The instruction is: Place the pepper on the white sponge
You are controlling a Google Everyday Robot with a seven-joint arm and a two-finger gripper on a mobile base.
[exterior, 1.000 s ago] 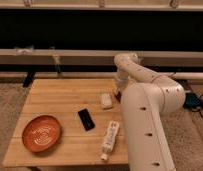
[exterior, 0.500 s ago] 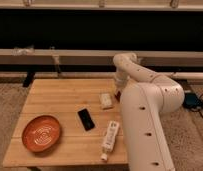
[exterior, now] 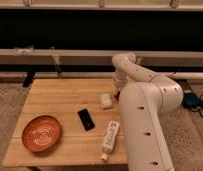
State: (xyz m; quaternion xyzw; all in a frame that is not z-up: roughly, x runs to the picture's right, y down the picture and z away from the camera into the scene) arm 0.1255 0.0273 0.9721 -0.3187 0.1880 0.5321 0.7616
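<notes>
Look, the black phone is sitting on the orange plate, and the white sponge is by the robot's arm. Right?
Not quite. The camera view shows the black phone lying on the wooden table, apart from the orange plate. The white sponge is by the robot's arm, the gripper just beside it.

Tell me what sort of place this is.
Probably an indoor robot test area: lone wooden table on speckled floor, assorted props like an orange plate and black phone. The gripper is near the table's right edge, beside the white sponge.
</notes>
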